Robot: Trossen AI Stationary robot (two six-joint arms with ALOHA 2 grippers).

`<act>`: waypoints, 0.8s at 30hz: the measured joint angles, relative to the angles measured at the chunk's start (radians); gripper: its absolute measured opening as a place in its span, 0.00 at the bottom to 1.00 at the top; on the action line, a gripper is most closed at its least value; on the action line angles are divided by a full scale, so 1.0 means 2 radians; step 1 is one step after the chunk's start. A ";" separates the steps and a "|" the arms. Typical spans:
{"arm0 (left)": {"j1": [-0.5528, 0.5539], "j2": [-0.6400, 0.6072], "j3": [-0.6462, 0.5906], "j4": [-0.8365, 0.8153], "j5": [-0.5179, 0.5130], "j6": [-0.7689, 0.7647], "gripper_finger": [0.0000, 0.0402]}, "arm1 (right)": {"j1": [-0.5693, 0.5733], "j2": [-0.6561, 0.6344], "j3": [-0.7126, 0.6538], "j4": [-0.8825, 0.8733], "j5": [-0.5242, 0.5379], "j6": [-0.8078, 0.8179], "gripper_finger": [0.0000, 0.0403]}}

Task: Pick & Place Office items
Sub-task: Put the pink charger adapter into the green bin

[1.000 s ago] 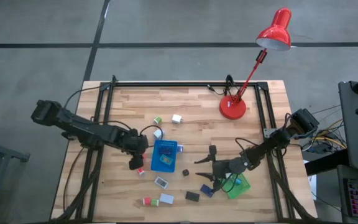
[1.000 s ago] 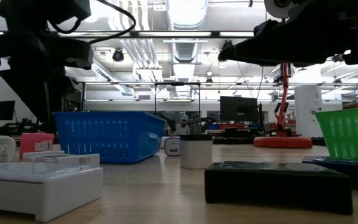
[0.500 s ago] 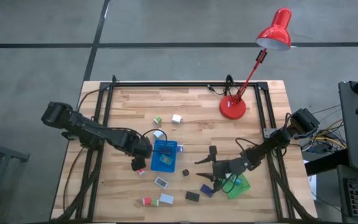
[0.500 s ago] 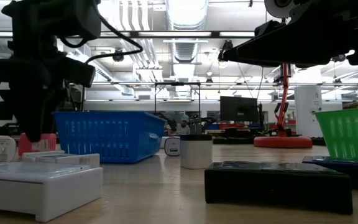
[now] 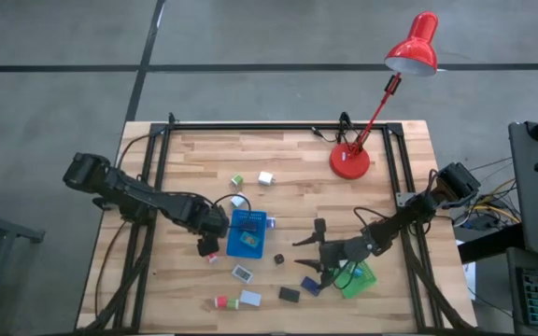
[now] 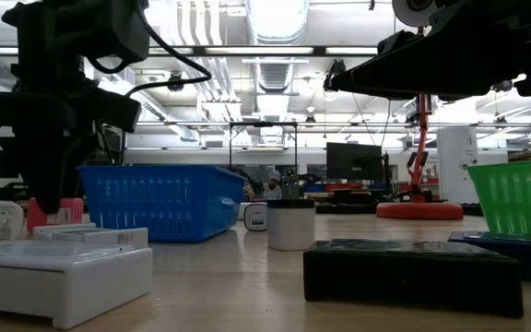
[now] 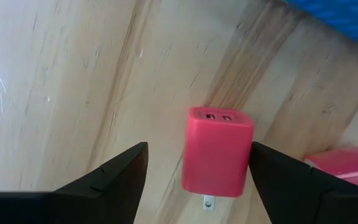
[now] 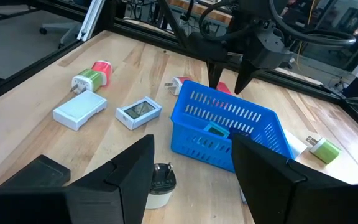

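My left gripper points down, open, just left of the blue tray. In the left wrist view its fingers stand on either side of a red charger block that lies flat on the wood. The low view shows the same red block behind that gripper. My right gripper hangs open above the table beside the green tray. Other small items lie scattered: a white-grey box, a black block, a navy block, a red-green piece. My left gripper comes at the red charger block from above with open fingers. One finger stands right against the block's side; whether it touches, I cannot tell. The block lies on the table.
A red desk lamp stands at the far right. A second red piece lies close to the charger. White and green blocks sit beyond the blue tray. A black frame edges the table's far side.
My left gripper has come down over the red charger block, shifting slightly toward the blue tray, and is still moving. My right arm has not moved.
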 joint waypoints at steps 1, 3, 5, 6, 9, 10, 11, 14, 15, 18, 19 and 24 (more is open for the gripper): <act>0.000 0.000 -0.003 0.000 0.000 0.000 0.68 | 0.000 0.000 0.000 0.000 0.000 0.000 0.52; 0.000 0.000 -0.008 0.001 0.000 0.000 0.65 | 0.000 0.000 0.000 0.000 0.000 0.000 0.52; 0.000 0.000 -0.013 0.001 0.000 0.000 0.62 | 0.000 0.000 0.000 0.000 0.000 0.000 0.52; 0.000 0.000 -0.014 0.001 0.000 0.001 0.59 | 0.000 0.000 0.000 0.000 0.000 0.000 0.52; 0.000 0.000 -0.017 0.002 -0.001 0.008 0.50 | 0.000 0.000 0.000 0.000 0.000 0.000 0.52; 0.000 0.000 -0.017 0.002 -0.004 0.012 0.46 | 0.000 0.000 0.000 0.000 0.000 0.000 0.52; 0.000 0.000 -0.017 0.003 -0.010 0.015 0.42 | 0.000 0.000 0.000 0.000 0.000 0.000 0.52; 0.000 0.000 -0.017 0.007 -0.030 0.024 0.36 | 0.000 0.000 0.000 0.000 0.000 -0.001 0.52; 0.000 0.000 -0.018 0.010 -0.036 0.027 0.36 | 0.000 0.000 0.000 0.000 0.000 -0.002 0.52; 0.000 0.000 -0.018 0.023 -0.057 0.030 0.36 | 0.000 0.000 0.000 0.000 0.000 -0.002 0.52; 0.000 0.000 -0.019 0.027 -0.063 0.032 0.36 | 0.000 0.000 0.000 0.000 0.000 -0.002 0.52; -0.008 0.000 -0.020 0.038 -0.091 0.032 0.36 | 0.000 0.000 0.000 0.000 0.000 -0.002 0.52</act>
